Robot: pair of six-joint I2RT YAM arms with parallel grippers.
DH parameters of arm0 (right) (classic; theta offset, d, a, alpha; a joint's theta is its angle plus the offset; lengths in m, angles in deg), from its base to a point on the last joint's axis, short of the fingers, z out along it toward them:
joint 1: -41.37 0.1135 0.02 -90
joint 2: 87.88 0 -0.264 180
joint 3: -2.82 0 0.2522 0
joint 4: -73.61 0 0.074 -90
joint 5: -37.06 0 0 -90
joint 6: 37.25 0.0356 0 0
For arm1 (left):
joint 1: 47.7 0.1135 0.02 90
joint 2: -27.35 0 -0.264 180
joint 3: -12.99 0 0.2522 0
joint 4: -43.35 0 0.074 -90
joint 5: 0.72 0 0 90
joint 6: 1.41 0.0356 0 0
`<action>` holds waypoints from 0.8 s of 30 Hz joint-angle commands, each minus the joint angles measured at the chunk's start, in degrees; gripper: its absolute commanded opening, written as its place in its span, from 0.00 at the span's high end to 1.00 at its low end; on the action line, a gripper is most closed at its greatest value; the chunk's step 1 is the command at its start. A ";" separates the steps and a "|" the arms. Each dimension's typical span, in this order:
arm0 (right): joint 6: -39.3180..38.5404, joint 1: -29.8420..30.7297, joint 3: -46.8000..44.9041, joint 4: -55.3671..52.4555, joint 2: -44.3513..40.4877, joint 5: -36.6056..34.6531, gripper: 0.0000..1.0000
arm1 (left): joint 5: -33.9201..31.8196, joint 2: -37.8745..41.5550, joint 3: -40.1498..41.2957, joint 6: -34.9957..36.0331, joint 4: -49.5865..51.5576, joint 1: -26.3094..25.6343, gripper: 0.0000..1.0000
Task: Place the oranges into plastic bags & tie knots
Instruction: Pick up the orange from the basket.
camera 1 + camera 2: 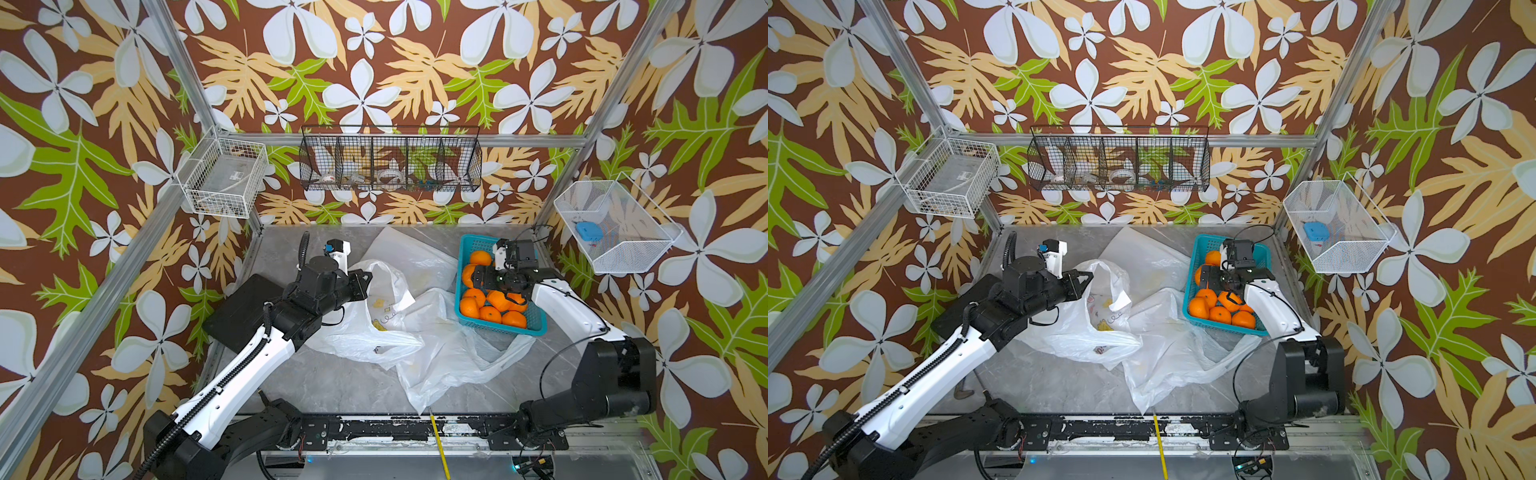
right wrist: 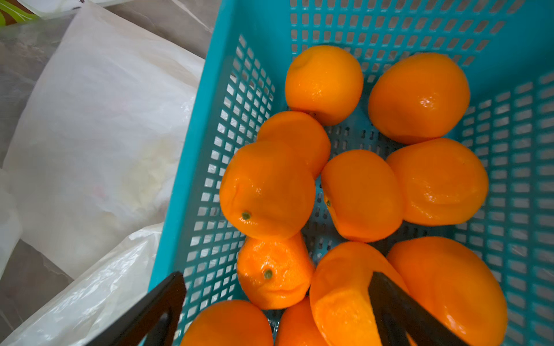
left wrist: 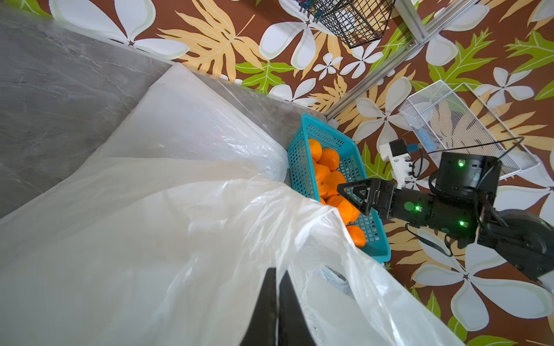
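Observation:
Several oranges [image 1: 494, 301] [image 2: 266, 188] lie in a teal perforated basket [image 1: 498, 329] [image 2: 192, 167] at the right rear of the table. My right gripper [image 1: 494, 289] [image 2: 277, 277] hovers open just over them, one finger on either side of an orange, nothing held. Three plastic bags are spread on the grey table: a printed one [image 1: 374, 316], a crumpled one [image 1: 440, 353] and a flat one [image 1: 411, 253] at the back. My left gripper [image 1: 365, 277] [image 3: 277, 271] is shut on the rim of the printed bag [image 3: 180, 239], holding it up. No knots are in view.
A black pad [image 1: 245, 307] lies under the left arm. Wire baskets hang on the walls: white [image 1: 224, 178], black [image 1: 390, 160], white mesh [image 1: 615, 224]. A yellow stick [image 1: 438, 444] crosses the front rail. Crumpled bag plastic reaches the basket's near side.

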 commanded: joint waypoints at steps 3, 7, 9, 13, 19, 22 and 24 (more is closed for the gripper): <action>0.35 0.06 2.83 1.66 5.94 1.93 0.05 | -1.17 0.47 -0.60 0.63 -0.20 0.14 1.00; 1.01 0.07 4.16 3.15 9.54 3.42 0.05 | -1.45 0.49 -0.64 0.70 0.15 0.14 1.00; 1.06 -0.01 4.87 3.51 11.35 2.95 0.06 | -1.45 0.41 -0.68 0.71 0.23 0.14 1.00; 1.22 0.07 6.28 4.29 15.12 3.41 0.12 | -1.53 0.49 -0.61 0.67 0.35 0.15 1.00; 1.35 0.03 5.64 7.17 15.29 3.93 0.27 | -1.80 0.84 -0.60 0.64 0.94 0.14 1.00; 0.44 0.08 4.15 7.74 12.46 3.09 0.35 | -1.97 1.09 -0.36 0.50 0.88 0.14 1.00; -0.20 -0.01 2.90 7.72 9.71 2.95 0.39 | -1.80 1.11 -0.29 0.33 0.93 0.14 1.00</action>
